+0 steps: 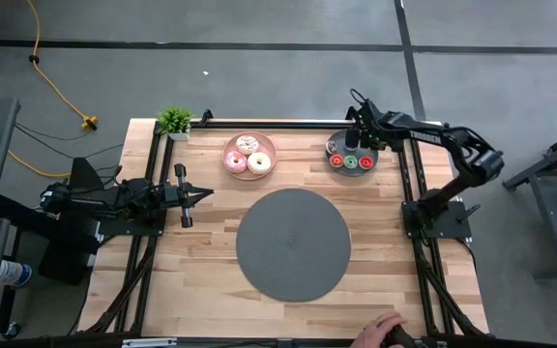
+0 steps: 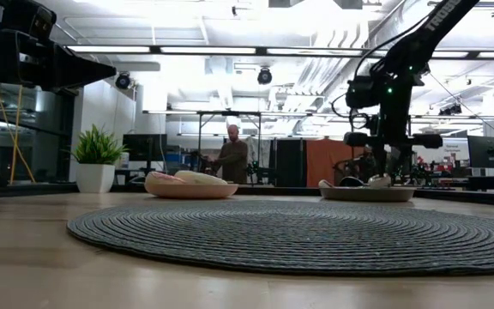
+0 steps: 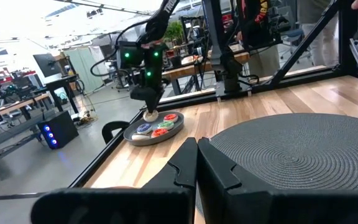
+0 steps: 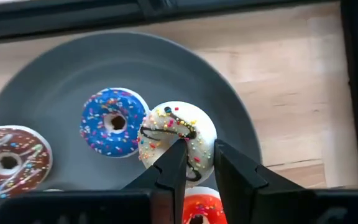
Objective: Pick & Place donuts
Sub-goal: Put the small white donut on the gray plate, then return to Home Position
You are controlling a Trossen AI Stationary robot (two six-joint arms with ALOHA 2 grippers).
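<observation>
**Right claw pinching a cream donut on the grey plate**

Seen from above, a wooden worktop [image 1: 211, 280] carries a big dark woven disc [image 1: 293, 244] at its middle. Beyond the disc sit two plates. The pink plate [image 1: 249, 170] holds three larger donuts, frosted pink [image 1: 236, 161], white [image 1: 259, 162] and pale [image 1: 248, 144]. The grey plate [image 1: 335, 143] sits near the far right corner, beside the black frame rail.

The right claw [image 4: 197, 163] is down over the grey plate, its two fingers narrowly parted and closed on the rim of a cream donut [image 4: 166, 127] with dark drizzle and sprinkles. Touching that donut on the plate is a blue donut [image 4: 114, 121]; a brown donut [image 4: 8, 160] lies farther off, and a red donut [image 4: 201, 208] shows just beneath the fingers.

The left claw [image 1: 204, 193] waits at the left edge of the worktop, fully closed and holding nothing, pointing toward the disc.

A small potted plant [image 1: 174, 122] stands at the far left corner. A person's hand [image 1: 387, 331] shows at the near edge.
</observation>
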